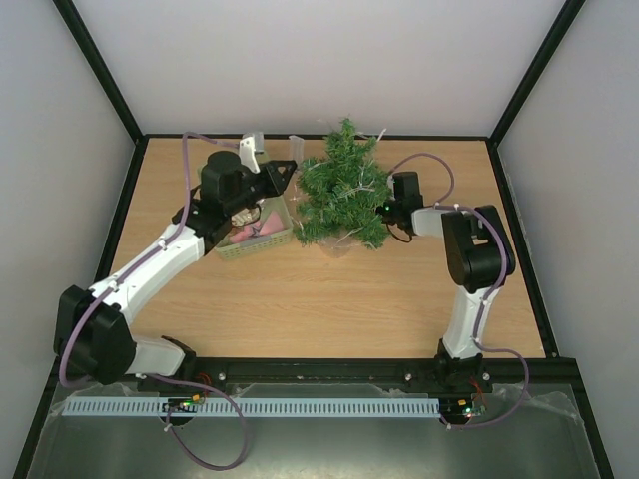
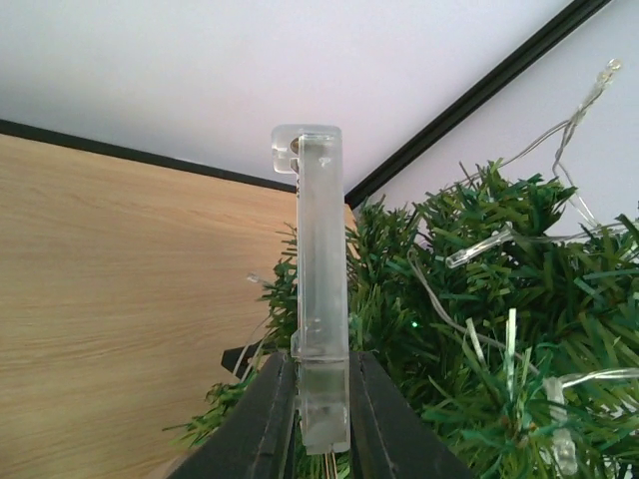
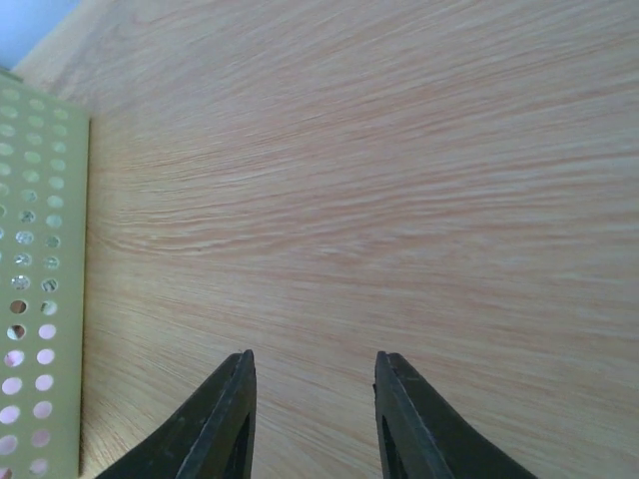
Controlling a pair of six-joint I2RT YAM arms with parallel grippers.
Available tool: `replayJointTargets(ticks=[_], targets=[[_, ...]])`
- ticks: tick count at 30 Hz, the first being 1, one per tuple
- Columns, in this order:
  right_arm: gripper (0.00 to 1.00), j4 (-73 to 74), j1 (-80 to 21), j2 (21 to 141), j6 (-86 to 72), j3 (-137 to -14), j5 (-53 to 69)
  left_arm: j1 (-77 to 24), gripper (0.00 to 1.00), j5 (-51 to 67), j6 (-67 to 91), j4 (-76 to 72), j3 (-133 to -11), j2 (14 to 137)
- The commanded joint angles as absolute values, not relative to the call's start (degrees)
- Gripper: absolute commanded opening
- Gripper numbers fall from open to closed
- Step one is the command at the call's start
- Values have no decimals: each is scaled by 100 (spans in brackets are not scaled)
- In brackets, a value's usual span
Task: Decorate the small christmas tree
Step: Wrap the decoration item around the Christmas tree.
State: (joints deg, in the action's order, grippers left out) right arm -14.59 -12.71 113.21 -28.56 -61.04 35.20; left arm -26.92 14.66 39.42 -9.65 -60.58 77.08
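Needles of bushy dark green cover the small christmas tree (image 1: 341,190), with a string of clear lights (image 2: 479,249) draped through them. It sits at the far middle of the bench (image 1: 329,299), seemingly upright, long axis vertical, tip upward. Just left stands a pale green basket (image 1: 255,247). The left hand (image 2: 321,399) clamps a clear plastic case (image 2: 321,279) beside the branches. The right hand (image 3: 312,399), jaws parted and empty, hovers over bare wood at the tree's right. Pale walls (image 1: 300,60) with black frame edges (image 1: 100,70) enclose the wooden bench.

Basket (image 1: 252,246) just left of small christmas tree (image 1: 344,190), on table (image 1: 329,299)
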Motion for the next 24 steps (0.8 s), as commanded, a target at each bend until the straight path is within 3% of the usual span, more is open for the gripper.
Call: replayJointTargets(ticks=[1,24], targets=[[32,-1511,-1244,10949,-2927,-5827,3092,-2609,8,1770,3925,-1065,-6323,7956],[33,-1492,-1240,10347,-2803,-5497,2961,-2487,11,2389,4200,-1045,-6983,8807]])
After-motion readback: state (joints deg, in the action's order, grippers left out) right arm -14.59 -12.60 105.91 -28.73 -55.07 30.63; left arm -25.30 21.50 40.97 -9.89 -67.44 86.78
